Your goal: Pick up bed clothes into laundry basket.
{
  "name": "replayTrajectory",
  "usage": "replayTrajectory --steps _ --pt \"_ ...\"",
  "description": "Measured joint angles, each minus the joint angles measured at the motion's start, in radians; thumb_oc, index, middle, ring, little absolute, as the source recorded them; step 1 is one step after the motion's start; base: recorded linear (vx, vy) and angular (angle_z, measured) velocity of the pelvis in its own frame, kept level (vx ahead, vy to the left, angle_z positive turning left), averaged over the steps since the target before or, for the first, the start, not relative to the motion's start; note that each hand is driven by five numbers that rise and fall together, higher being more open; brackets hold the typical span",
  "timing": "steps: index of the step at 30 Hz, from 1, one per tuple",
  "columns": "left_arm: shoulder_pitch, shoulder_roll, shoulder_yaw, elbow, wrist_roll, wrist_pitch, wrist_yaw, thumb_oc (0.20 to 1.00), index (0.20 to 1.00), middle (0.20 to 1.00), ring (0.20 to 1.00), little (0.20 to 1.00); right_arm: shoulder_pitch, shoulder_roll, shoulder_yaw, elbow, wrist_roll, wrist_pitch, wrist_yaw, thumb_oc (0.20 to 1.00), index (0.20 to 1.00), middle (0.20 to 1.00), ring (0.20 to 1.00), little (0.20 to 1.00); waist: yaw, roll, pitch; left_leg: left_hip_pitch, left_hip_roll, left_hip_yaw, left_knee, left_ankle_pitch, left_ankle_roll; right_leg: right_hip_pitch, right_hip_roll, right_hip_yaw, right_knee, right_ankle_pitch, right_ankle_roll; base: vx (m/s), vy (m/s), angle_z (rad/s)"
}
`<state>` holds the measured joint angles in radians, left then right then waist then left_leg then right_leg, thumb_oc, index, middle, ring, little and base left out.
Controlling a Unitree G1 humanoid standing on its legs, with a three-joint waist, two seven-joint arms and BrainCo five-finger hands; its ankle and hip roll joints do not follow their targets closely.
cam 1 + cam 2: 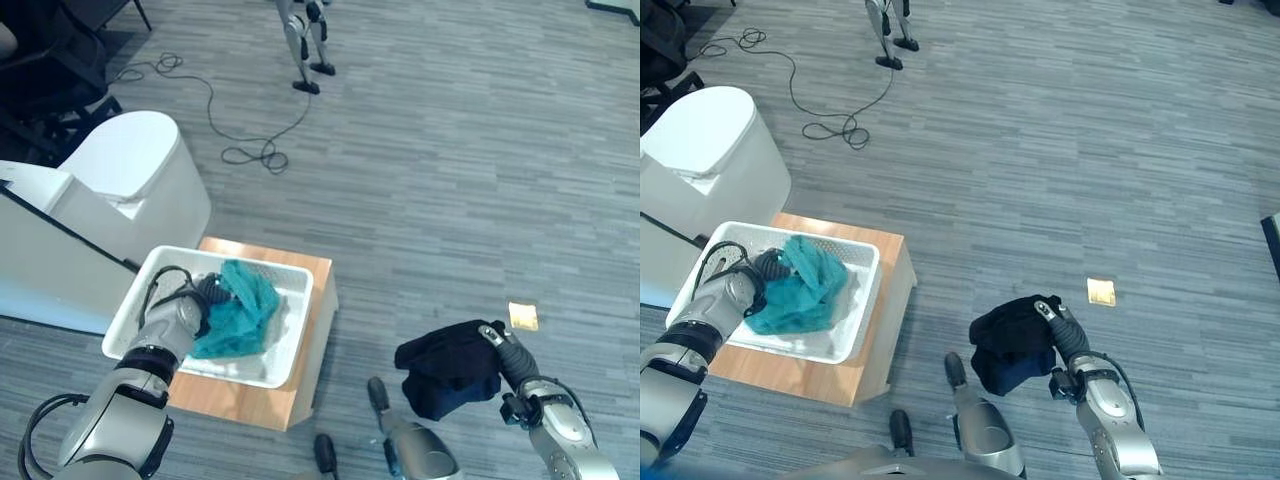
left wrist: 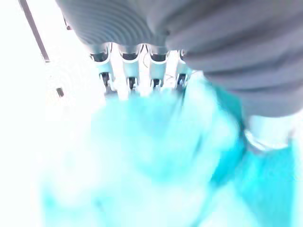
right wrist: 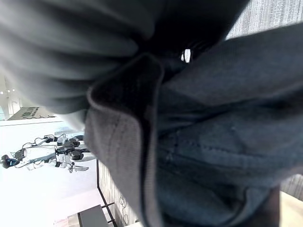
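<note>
White perforated plastic laundry basket (image 1: 290, 330) sitting on a low light-wood box table (image 1: 318, 290), just in front of a big white rounded unit (image 1: 130, 170). Crumpled teal cloth (image 1: 245, 310) lying inside the basket, bunched toward the middle and spilling a bit toward the near wall.

Left hand (image 1: 200, 295) down inside the basket, right up against the far-left edge of the teal cloth. In the left wrist view, silver fingers (image 2: 130, 80) running out in a row over the teal cloth (image 2: 156, 165), tips lost in the fabric and glare, so honestly can't tell whether clenched on it or let go.

Right hand (image 1: 1060, 335) well off to the right of the basket, held up above the grey striped carpet floor (image 1: 450, 150), with a dark navy bundled garment (image 1: 1012, 345) hanging from it. Fingers wrapped into the bundle, cloth drooping down below the grasp. Right wrist view pretty much agrees: dark folded fabric (image 3: 213, 142) pressed right up against the ribbed cover, seams and folds visible.

So one piece of clothing in the basket, the other up in the air and well apart from it.

Small yellow square tag (image 1: 523, 316) flat on the carpet just beyond the right hand. Black cable (image 1: 235, 120) snaking across the floor farther back, near a pair of stand legs (image 1: 305, 50).
</note>
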<state>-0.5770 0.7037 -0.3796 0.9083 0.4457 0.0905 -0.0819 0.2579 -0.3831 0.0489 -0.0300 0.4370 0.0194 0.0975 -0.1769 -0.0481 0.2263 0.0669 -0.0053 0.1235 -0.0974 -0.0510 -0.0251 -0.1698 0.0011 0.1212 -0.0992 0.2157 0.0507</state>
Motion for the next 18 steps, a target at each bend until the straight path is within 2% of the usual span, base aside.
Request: replayTrajectory --steps 3,6,10,13,14,16,17,18 --pt "0.017 0.003 0.031 -0.057 -0.012 -0.002 -0.003 1.0 1.0 1.0 1.0 1.0 -0.002 -0.001 -0.002 0.0 -0.006 0.001 0.0 0.2 0.2 0.2 0.2 0.2 0.006 0.0 0.0 0.003 0.0 -0.001 0.0 0.0 0.001 0.004 0.0 -0.001 0.0 0.0 0.0 0.0 0.0 0.0" --pt "0.11 0.01 0.178 -0.185 -0.168 -0.007 0.004 1.0 1.0 1.0 1.0 1.0 -0.007 -0.001 -0.008 0.002 -0.008 0.003 0.0 0.2 0.2 0.2 0.2 0.2 0.02 0.0 0.0 0.01 0.0 -0.006 0.0 0.001 0.001 0.016 -0.002 -0.005 0.0 -0.007 0.007 0.0 0.006 0.04" --pt "0.203 0.03 0.241 -0.245 -0.216 -0.016 0.019 1.0 1.0 1.0 1.0 1.0 -0.018 -0.001 -0.032 0.006 -0.042 0.005 0.0 0.2 0.2 0.2 0.2 0.2 0.032 0.001 -0.001 0.009 -0.002 -0.019 0.0 0.003 0.004 0.018 -0.005 -0.009 0.0 -0.007 0.008 0.0 0.011 0.06" --pt "0.321 0.033 0.351 -0.369 -0.297 -0.017 0.023 1.0 1.0 1.0 1.0 1.0 -0.024 -0.032 -0.076 0.005 -0.094 0.024 0.006 0.2 0.2 0.2 0.2 0.2 0.047 0.001 -0.001 0.009 -0.002 -0.021 0.0 0.003 0.004 0.019 -0.005 -0.012 0.0 -0.005 0.005 0.01 0.021 0.02" --pt "0.475 0.075 0.437 -0.561 -0.362 -0.037 0.009 1.0 1.0 1.0 1.0 1.0 -0.042 -0.132 -0.165 0.007 -0.152 0.049 0.02 0.2 0.2 0.2 0.2 0.2 0.062 0.0 -0.001 0.012 -0.003 -0.025 0.0 0.002 0.005 0.024 -0.006 -0.015 0.0 -0.004 0.004 0.03 0.031 0.06" --pt "0.51 0.089 0.463 -0.58 -0.371 -0.057 -0.005 1.0 1.0 1.0 1.0 1.0 -0.051 -0.172 -0.285 0.017 -0.163 0.043 -0.001 0.2 0.2 0.2 0.2 0.2 0.079 0.009 -0.004 0.02 -0.002 -0.028 0.0 0.004 0.006 0.033 -0.008 -0.016 0.0 -0.003 0.002 0.0 0.002 0.06" --pt "0.543 0.103 0.479 -0.594 -0.399 -0.056 -0.013 1.0 1.0 1.0 1.0 1.0 -0.096 -0.233 -0.294 0.03 -0.163 0.049 -0.002 0.2 0.2 0.2 0.2 0.2 0.084 0.007 -0.005 0.025 -0.004 -0.024 0.0 0.003 0.006 0.037 -0.007 -0.013 0.0 -0.005 0.005 0.0 0.0 0.0" --pt "0.584 0.122 0.492 -0.632 -0.429 -0.062 -0.036 1.0 1.0 1.0 1.0 1.0 -0.155 -0.432 -0.324 0.054 -0.155 0.044 -0.001 0.2 0.2 0.2 0.2 0.2 0.087 0.014 -0.009 0.027 -0.008 -0.026 0.0 -0.002 0.004 0.04 -0.012 -0.01 0.0 -0.016 0.017 0.0 0.0 0.0"
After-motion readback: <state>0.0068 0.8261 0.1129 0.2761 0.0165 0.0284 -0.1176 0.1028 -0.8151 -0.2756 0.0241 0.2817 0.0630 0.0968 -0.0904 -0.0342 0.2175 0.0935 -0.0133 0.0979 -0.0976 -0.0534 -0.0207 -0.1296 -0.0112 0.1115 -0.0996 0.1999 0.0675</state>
